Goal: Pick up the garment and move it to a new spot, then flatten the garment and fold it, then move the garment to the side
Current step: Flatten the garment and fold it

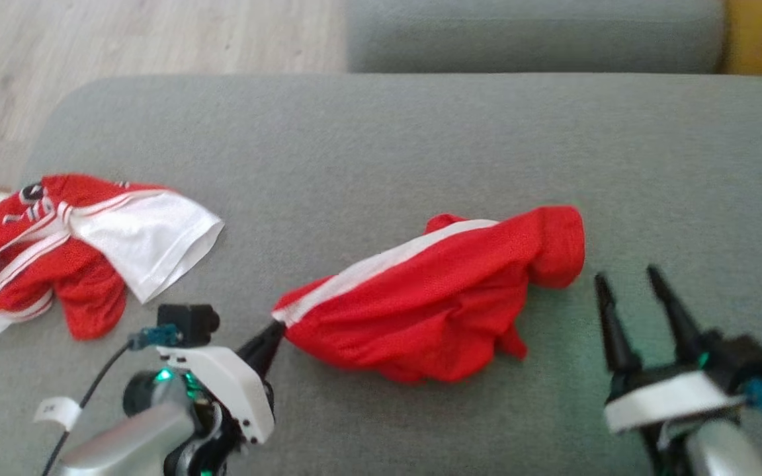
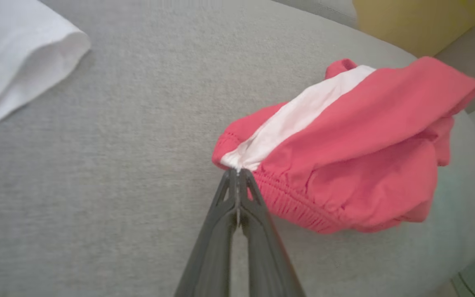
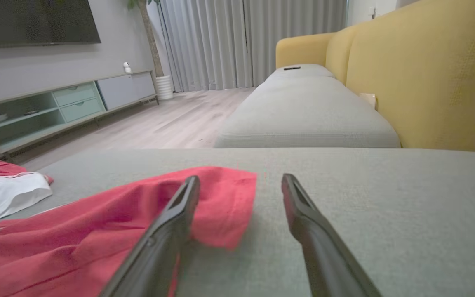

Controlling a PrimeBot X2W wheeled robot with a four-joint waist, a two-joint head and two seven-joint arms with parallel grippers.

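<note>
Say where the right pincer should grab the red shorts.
Take the bunched leg end of the red shorts, coming from the robot's right: the shut left pincer pinches the waistband corner, and this end lies nearest the open right pincer.

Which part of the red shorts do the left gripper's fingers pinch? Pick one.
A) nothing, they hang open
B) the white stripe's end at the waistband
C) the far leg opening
B: the left gripper has its fingers shut on the red shorts where the white stripe ends at the elastic edge.
</note>
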